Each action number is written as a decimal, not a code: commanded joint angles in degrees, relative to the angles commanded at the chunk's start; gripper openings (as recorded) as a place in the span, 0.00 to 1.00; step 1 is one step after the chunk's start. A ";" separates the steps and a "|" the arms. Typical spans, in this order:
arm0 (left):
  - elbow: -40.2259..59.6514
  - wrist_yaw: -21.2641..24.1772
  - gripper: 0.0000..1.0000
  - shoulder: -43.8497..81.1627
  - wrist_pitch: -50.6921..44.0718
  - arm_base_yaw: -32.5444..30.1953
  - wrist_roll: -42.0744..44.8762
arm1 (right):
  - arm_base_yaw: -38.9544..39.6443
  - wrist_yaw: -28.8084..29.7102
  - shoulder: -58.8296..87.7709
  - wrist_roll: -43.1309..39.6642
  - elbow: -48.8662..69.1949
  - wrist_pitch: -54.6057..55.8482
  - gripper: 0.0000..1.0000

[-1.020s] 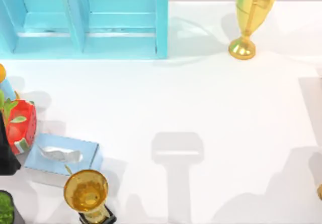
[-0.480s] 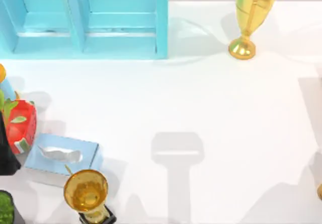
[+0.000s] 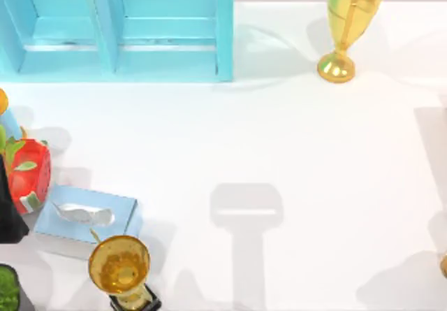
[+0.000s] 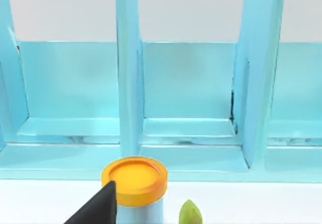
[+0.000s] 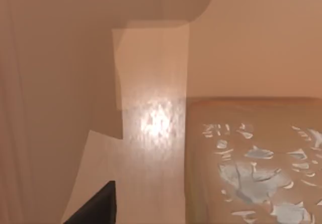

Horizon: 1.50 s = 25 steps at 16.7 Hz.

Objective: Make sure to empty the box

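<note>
A flat light-blue box [image 3: 87,215] with a white tissue poking from its top lies near the table's left front. My left gripper [image 3: 8,210] is a black shape at the left edge, beside a red strawberry-patterned object [image 3: 29,175]. In the left wrist view one black finger [image 4: 98,209] sits close to an orange-lidded, pale-blue can [image 4: 135,183], with a green leaf tip [image 4: 189,215] next to it. In the right wrist view one black finger [image 5: 95,204] stands before tan-brown surfaces and a speckled panel [image 5: 256,163].
A tall turquoise rack [image 3: 119,24] with open compartments fills the back left. One gold trophy cup [image 3: 347,24] stands at the back right, another [image 3: 120,269] on a black base at the front left. A green-topped thing [image 3: 7,290] sits in the front-left corner.
The arm shadow at the table's front right has shrunk and drawn back toward the right corner. Everything on the left stays where it was.
</note>
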 joint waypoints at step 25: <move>0.00 0.00 1.00 0.00 0.00 0.00 0.00 | -0.06 0.03 -0.11 0.05 0.15 -0.15 0.00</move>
